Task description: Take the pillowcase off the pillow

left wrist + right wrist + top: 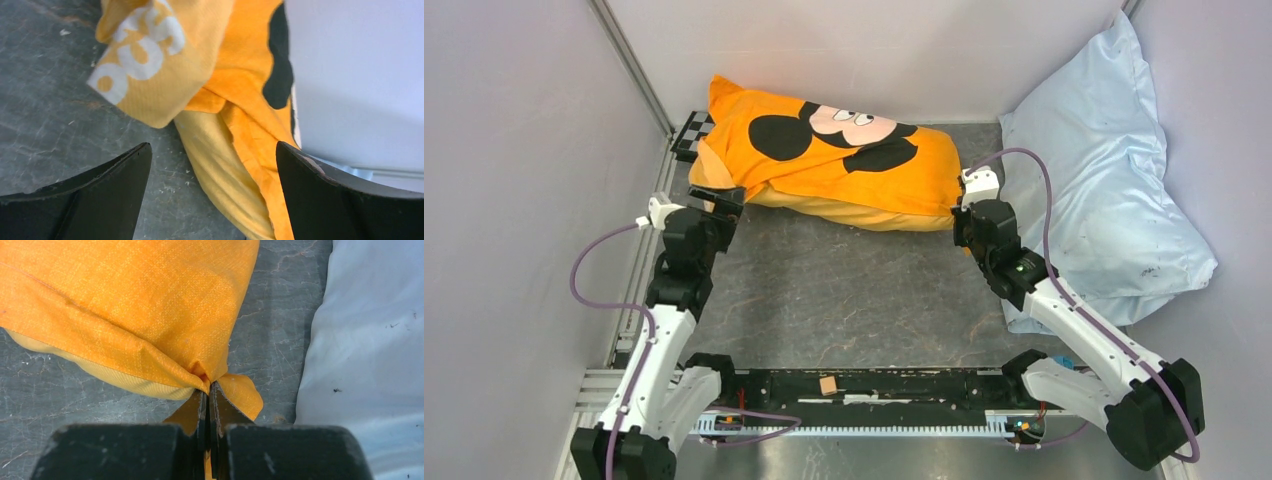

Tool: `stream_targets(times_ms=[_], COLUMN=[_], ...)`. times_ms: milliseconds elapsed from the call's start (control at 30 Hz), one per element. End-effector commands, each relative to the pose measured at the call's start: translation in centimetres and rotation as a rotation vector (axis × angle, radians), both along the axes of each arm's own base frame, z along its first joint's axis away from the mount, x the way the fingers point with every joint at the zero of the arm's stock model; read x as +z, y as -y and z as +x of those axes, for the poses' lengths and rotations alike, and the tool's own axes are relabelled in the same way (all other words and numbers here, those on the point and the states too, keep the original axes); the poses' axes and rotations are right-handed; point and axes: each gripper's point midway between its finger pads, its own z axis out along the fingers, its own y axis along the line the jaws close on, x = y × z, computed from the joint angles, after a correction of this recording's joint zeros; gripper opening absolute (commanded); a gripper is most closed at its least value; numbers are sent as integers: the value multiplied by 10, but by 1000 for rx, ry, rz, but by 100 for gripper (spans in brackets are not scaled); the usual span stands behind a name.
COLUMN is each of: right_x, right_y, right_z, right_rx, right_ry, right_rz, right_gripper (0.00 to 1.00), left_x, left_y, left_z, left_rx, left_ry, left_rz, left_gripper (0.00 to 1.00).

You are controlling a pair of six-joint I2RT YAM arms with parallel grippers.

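The orange pillowcase [824, 165] with its black Mickey print lies stuffed across the back of the table; the pillow inside it is hidden. My right gripper [208, 389] is shut on the pillowcase's near right corner [235, 390], the cloth pinched between its fingers. It sits at that end in the top view [969, 222]. My left gripper [214, 150] stands open at the left end [724, 200], jaws wide apart on either side of a hanging fold of pillowcase [235, 165]. A paler flap with white marks [145, 65] hangs just beyond.
A shiny pale blue pillow [1104, 170] leans in the back right corner, close beside my right arm. White walls close in the left, back and right. The grey tabletop [844, 300] stretches between the arms. A checkered marker [690, 132] lies at the back left.
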Motion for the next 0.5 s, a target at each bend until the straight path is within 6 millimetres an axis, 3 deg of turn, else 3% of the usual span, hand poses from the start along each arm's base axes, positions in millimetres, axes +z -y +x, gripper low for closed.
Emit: stream_targets(times_ms=[0, 133, 367, 467], right_x=[34, 36, 33, 34], right_y=[-4, -7, -14, -16], right_z=[6, 5, 4, 4], right_rx=[3, 21, 62, 75], right_ry=[102, 109, 110, 116], right_rz=[70, 76, 88, 92], right_gripper=[0, 0, 0, 0], left_x=[-32, -41, -30, -26], left_y=[-21, -40, -80, -84], left_z=[-7, -5, 22, 38], left_rx=[154, 246, 363, 377], left_ry=[-189, -225, -124, -58], left_rz=[-42, -25, 10, -1], left_gripper=[100, 100, 100, 97])
